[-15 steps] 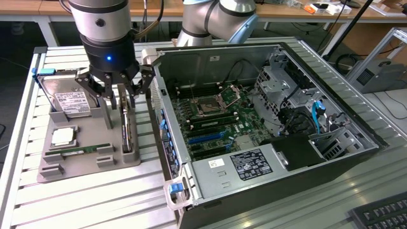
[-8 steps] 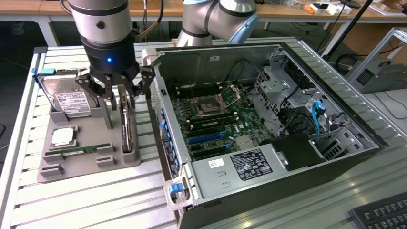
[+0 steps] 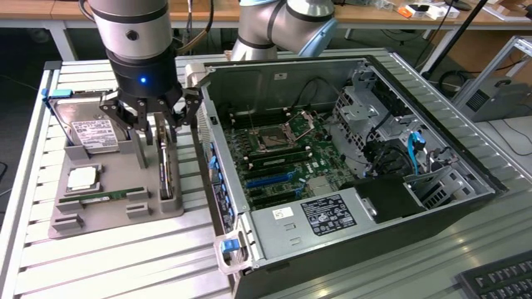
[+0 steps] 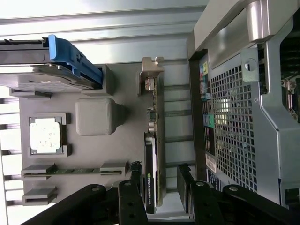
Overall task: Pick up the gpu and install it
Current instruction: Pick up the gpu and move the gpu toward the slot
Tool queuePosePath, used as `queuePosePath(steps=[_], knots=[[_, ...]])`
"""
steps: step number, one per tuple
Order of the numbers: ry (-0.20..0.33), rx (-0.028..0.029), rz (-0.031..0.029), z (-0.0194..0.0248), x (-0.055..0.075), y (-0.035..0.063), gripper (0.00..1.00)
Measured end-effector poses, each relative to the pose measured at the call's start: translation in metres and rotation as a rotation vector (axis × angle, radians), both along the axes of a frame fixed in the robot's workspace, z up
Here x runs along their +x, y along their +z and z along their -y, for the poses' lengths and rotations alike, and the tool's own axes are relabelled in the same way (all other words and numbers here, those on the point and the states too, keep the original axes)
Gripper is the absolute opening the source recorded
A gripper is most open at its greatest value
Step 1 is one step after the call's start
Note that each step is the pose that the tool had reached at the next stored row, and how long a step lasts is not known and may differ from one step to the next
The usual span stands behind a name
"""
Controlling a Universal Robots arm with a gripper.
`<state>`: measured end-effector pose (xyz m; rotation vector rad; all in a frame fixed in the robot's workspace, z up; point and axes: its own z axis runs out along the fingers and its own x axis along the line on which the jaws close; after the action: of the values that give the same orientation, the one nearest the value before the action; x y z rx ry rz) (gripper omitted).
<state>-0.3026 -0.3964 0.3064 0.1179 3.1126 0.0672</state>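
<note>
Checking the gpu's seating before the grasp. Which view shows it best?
The wrist view: the gpu stands on edge in its gray holder, visible along its length from bracket to cooler. The exterior view shows it as a thin edge, partly behind the fingers.

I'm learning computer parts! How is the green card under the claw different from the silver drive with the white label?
The thin green card with its black cooler stands on edge; the boxy silver drive with the white label also stands on edge. The open claw straddles the card; the drive is beside it, untouched. Both sit in the grey plastic tray.
</note>
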Motion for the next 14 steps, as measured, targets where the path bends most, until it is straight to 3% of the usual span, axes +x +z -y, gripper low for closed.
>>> queuePosePath(steps=[14], knots=[[0.0,0.0,0.0,0.0,0.0,-0.0039,0.44]])
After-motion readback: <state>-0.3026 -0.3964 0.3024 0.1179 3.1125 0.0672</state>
